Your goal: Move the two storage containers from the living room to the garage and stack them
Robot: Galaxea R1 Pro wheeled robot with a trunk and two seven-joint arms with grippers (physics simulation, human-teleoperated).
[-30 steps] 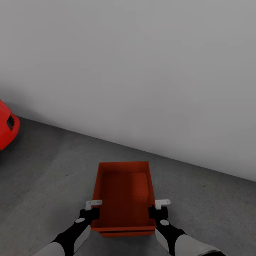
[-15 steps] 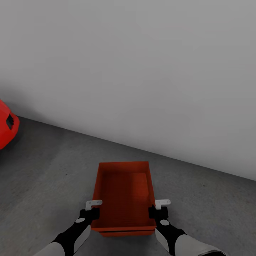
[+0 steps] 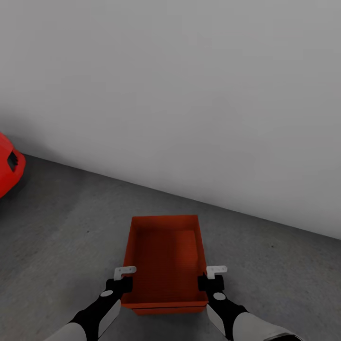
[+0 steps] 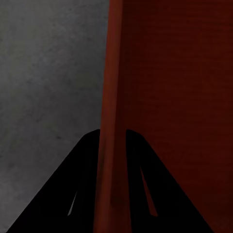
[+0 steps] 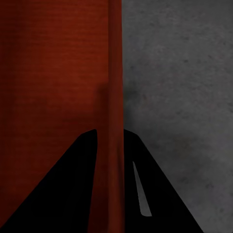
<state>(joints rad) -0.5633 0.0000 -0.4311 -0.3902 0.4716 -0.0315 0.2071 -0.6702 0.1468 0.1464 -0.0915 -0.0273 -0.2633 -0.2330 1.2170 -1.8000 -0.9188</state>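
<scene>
We see the grey wall (image 3: 189, 85), the concrete floor (image 3: 61, 237), a red car (image 3: 8, 168) at nine o'clock, then the orange-red container (image 3: 165, 258) at six o'clock — left gripper (image 3: 124, 279) and right gripper (image 3: 209, 278) clamped on its side walls.

Head camera looks down; both wrist cameras closely share the container (image 3: 166, 258) and floor (image 3: 61, 237).

Open-topped orange-red rectangular storage container (image 3: 165, 258), upright and empty, nested over a second identical container (image 3: 166, 310), above dark grey concrete floor (image 3: 61, 232)
</scene>
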